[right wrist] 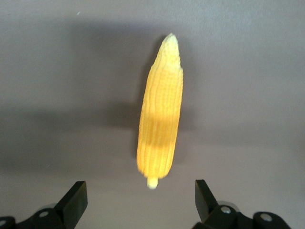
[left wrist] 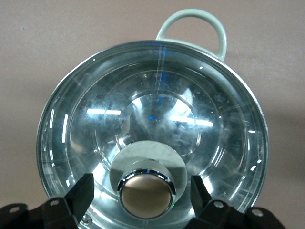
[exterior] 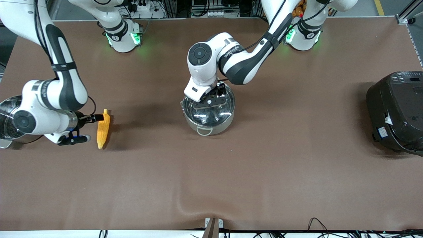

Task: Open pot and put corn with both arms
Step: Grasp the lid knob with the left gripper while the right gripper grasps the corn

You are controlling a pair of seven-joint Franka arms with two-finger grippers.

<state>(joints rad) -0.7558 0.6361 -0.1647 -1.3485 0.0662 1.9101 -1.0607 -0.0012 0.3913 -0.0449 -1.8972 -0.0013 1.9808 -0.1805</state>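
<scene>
Both claws gape: the left claw [left wrist: 143,191] should drop squarely astride the pot [exterior: 208,114] lid's knob [left wrist: 146,195], the right claw [right wrist: 138,200] centre over the corn [right wrist: 160,133].

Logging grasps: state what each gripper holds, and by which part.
Nothing is held. The left gripper is open around the lid's knob; the right gripper is open at the corn.

High front camera overlooks the whole table [exterior: 211,185]; wrist cameras look down close, sharing its pot [left wrist: 152,129] and corn [right wrist: 160,129]
</scene>
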